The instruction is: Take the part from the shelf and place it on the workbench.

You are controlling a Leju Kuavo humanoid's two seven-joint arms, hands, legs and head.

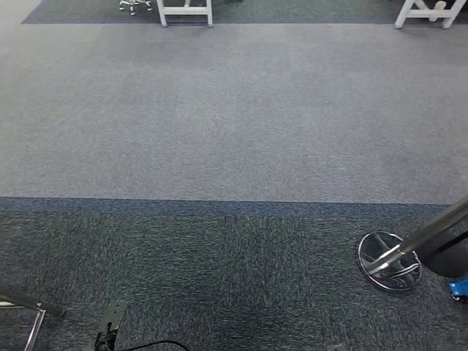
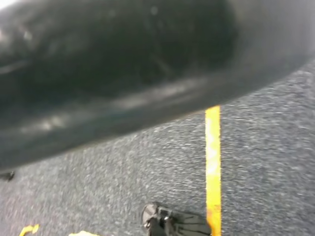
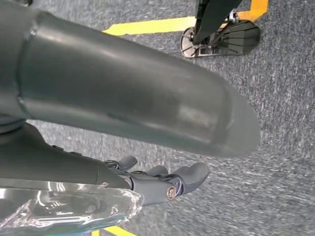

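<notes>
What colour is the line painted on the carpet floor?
Yellow. The line shows best in the left wrist view, running straight across the dark grey carpet.

open carpet, barrier post base right

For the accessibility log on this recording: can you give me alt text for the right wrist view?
The robot's right hand hangs over dark grey carpet, fingers loosely extended, with a clear plastic-wrapped item beside it at the picture's edge; whether the hand grips it is unclear. Yellow floor tape crosses the carpet.
</notes>
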